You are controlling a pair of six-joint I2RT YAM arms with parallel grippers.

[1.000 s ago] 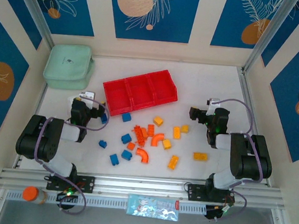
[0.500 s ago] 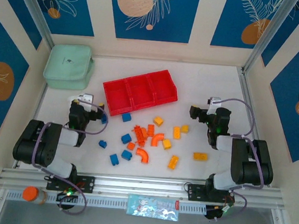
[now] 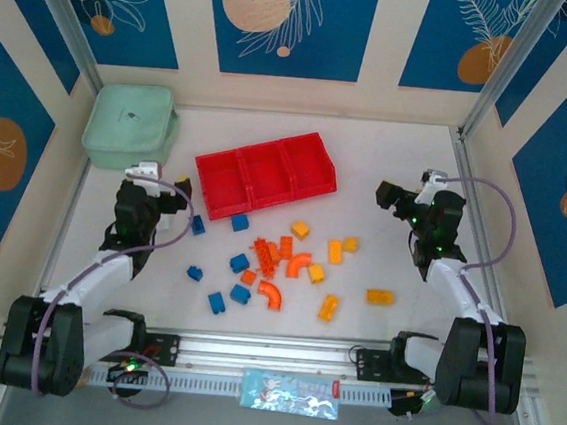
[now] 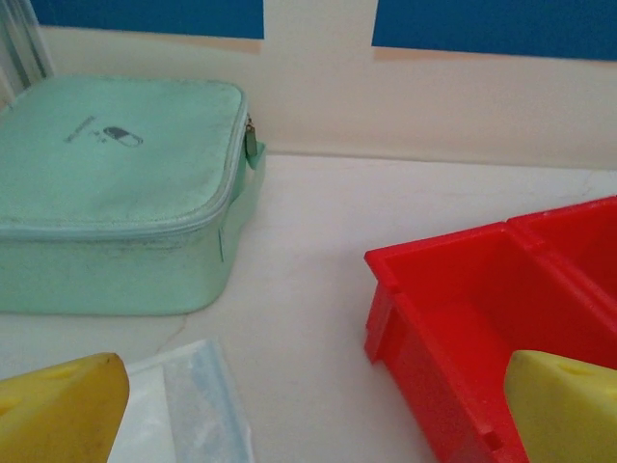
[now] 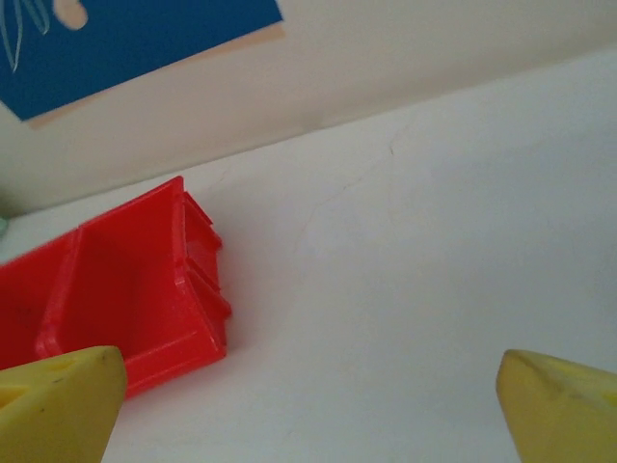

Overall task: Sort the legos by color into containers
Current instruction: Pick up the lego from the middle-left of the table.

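on the bench before the red tray, the legos lay scattered, none in it yet. the left gripper and right gripper gaped wide, holding nothing. sorting seemed unstarted; the next move would need one lowered over a brick.

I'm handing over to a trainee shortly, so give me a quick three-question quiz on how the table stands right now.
1. True or false: the red tray already holds some of the legos.
2. Which colour is the brick lying nearest the tray's near edge? A blue, B orange, C yellow.
3. How do the left gripper and right gripper stand, and what do they hold?

Key: 1 false, all three compartments look empty. 2 A, the blue brick. 3 both open, holding nothing.
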